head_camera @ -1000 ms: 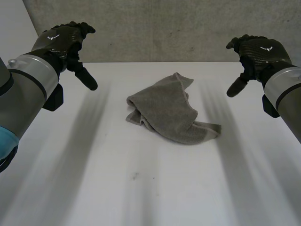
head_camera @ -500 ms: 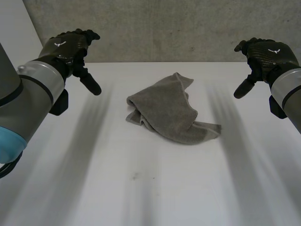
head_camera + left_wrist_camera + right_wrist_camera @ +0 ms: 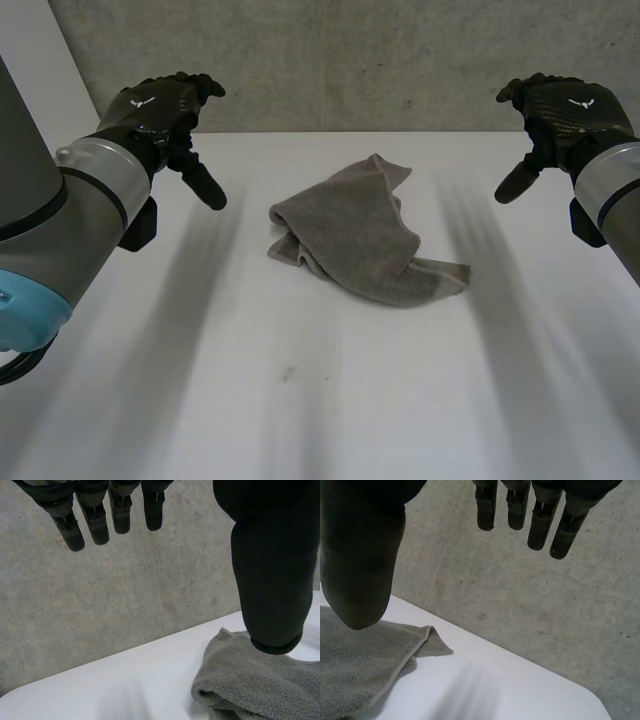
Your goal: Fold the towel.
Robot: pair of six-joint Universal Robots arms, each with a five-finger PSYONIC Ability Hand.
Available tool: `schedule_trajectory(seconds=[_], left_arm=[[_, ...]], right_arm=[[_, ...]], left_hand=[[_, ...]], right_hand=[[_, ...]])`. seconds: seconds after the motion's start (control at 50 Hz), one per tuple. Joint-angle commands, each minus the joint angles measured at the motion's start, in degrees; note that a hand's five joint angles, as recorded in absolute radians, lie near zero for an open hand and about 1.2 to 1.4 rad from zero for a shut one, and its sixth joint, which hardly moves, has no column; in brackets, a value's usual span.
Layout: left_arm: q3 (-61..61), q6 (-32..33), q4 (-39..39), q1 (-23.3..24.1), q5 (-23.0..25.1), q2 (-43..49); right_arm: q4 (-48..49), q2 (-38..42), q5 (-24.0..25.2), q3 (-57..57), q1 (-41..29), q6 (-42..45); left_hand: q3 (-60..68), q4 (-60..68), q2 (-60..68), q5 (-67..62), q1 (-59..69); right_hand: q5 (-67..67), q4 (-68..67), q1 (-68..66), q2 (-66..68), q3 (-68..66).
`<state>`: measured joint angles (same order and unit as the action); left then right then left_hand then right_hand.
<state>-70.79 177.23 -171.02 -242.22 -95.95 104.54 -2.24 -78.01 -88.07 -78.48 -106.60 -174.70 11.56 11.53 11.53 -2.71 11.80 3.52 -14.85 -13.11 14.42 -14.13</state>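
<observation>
Head view: crumpled grey towel (image 3: 365,235) lies mid-desk (image 3: 300,400), nearer the far edge. Left robot hand (image 3: 160,110) and right robot hand (image 3: 560,110) hang either side, well apart from it, with white desk all round. Left wrist view: fingers (image 3: 95,520) straight, thumb apart, holding nothing; rolled towel fold beneath the thumb. Right wrist view: fingers (image 3: 540,522) likewise spread, empty; hemmed towel corner lying flat.
</observation>
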Motion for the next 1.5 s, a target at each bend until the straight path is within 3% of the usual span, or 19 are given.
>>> schedule_trajectory(seconds=[0.02, 0.24, 0.36, 0.42, 0.46, 0.56, 0.76, 0.88, 0.96, 1.0, 1.02, 1.06, 1.1, 1.12, 1.14, 1.16, 1.34, 1.44, 1.5], left_arm=[[0.0, 0.0, 0.0, 0.0, 0.0, 0.1], [0.0, 0.0, -2.6, 0.0, 0.1, 1.9], [0.4, 1.9, -9.3, 0.1, 0.2, 6.7], [1.4, 5.2, -14.6, 0.2, 2.8, 11.9], [3.6, 9.6, -18.5, 0.2, 8.8, 18.3], [9.2, 16.1, -20.4, 0.2, 16.0, 28.5], [20.2, 23.4, -25.4, -0.5, 17.6, 42.5], [26.0, 24.3, -28.4, -0.7, 18.6, 47.9], [28.4, 24.3, -28.3, -1.0, 20.3, 49.6], [28.5, 24.3, -28.4, -1.1, 20.7, 49.7], [28.5, 24.3, -28.4, -1.1, 20.7, 49.7], [28.4, 24.3, -28.4, -1.1, 21.0, 49.7], [28.0, 24.3, -28.4, -1.1, 21.0, 49.5], [27.6, 24.3, -28.4, -1.1, 21.0, 49.2], [27.6, 24.3, -28.4, -1.1, 21.0, 49.2], [26.8, 24.3, -28.4, -1.1, 20.9, 48.8], [17.0, 24.3, -28.5, -1.0, 20.5, 38.0], [4.6, 23.3, -28.9, -0.9, 20.1, 19.7], [0.9, 23.2, -28.9, -0.8, 20.1, 14.3]], right_arm=[[-0.1, 0.0, 0.2, 0.2, 0.0, -0.3], [0.0, 0.2, 0.7, 0.3, -0.5, 0.5], [0.2, 5.3, 5.6, 1.1, -1.0, 4.6], [0.3, 9.4, 7.9, 3.1, -2.4, 7.8], [0.3, 11.7, 8.4, 4.3, -3.7, 9.0], [0.5, 18.1, 9.1, 7.4, -7.0, 10.4], [3.9, 30.1, 8.7, 12.7, -13.0, 15.6], [4.0, 35.1, 7.7, 15.1, -15.1, 20.4], [4.0, 37.0, 5.9, 16.4, -15.6, 21.3], [3.9, 37.9, 4.1, 17.5, -15.6, 21.5], [3.9, 37.9, 4.1, 17.5, -15.6, 21.5], [3.9, 38.3, 3.9, 17.9, -15.6, 21.6], [3.8, 39.2, 3.4, 18.6, -15.6, 21.5], [3.8, 39.2, 3.4, 18.6, -15.6, 21.5], [3.6, 39.1, 3.3, 18.7, -15.5, 21.3], [3.6, 38.6, 3.3, 18.8, -15.3, 21.3], [2.6, 27.3, 3.3, 17.3, -14.1, 20.5], [0.0, 15.3, 3.9, 12.9, -12.8, 20.1], [-2.1, 8.2, 4.0, 10.8, -12.8, 19.5]], left_hand=[[-1.6, -1.5, -1.5, 2.7, -1.8], [-1.6, -1.5, -1.5, 2.7, -1.8], [-1.3, -1.3, -1.3, 2.5, -1.6], [0.0, 0.0, 0.0, 1.1, -0.2], [0.0, 0.0, 0.0, 1.1, -0.2], [0.2, 0.2, 0.2, 1.0, -0.1], [2.2, 2.2, 2.2, -1.0, 1.9], [9.4, 9.4, 9.4, -8.3, 9.2], [22.3, 22.4, 22.4, -21.2, 22.1], [29.9, 29.9, 29.9, -28.7, 29.6], [29.9, 30.0, 30.0, -28.8, 29.7], [45.5, 45.5, 45.5, -44.4, 45.3], [50.9, 50.9, 50.9, -49.8, 50.7], [58.0, 58.0, 58.0, -56.8, 57.7], [58.0, 58.1, 58.1, -56.9, 57.8], [67.2, 67.2, 67.2, -66.0, 67.0], [68.4, 68.5, 68.5, -67.3, 68.2], [68.4, 68.5, 68.5, -67.3, 68.2], [68.4, 68.5, 68.5, -67.3, 68.2]], right_hand=[[-3.5, 4.9, 3.1, -4.4, 4.1], [-3.5, 4.9, 3.1, -4.4, 4.1], [-3.5, 4.9, 3.1, -4.4, 4.1], [-3.5, 4.9, 3.1, -4.4, 4.1], [-3.5, 4.9, 3.1, -4.4, 4.1], [-3.5, 4.9, 3.1, -4.4, 4.1], [-3.5, 4.9, 3.1, -4.4, 4.1], [-3.5, 4.9, 3.1, -4.4, 4.1], [-0.2, 1.6, -0.2, -1.1, 0.8], [16.8, -15.5, -17.2, 15.9, -16.2], [16.9, -15.6, -17.3, 16.0, -16.3], [24.7, -23.3, -25.1, 23.8, -24.0], [50.6, -49.2, -51.0, 49.7, -50.0], [50.7, -49.4, -51.1, 49.8, -50.1], [66.3, -65.0, -66.7, 65.4, -65.7], [66.5, -65.1, -66.9, 65.6, -65.9], [66.5, -65.1, -66.9, 65.6, -65.9], [66.5, -65.1, -66.9, 65.6, -65.9], [66.5, -65.1, -66.9, 65.6, -65.9]])
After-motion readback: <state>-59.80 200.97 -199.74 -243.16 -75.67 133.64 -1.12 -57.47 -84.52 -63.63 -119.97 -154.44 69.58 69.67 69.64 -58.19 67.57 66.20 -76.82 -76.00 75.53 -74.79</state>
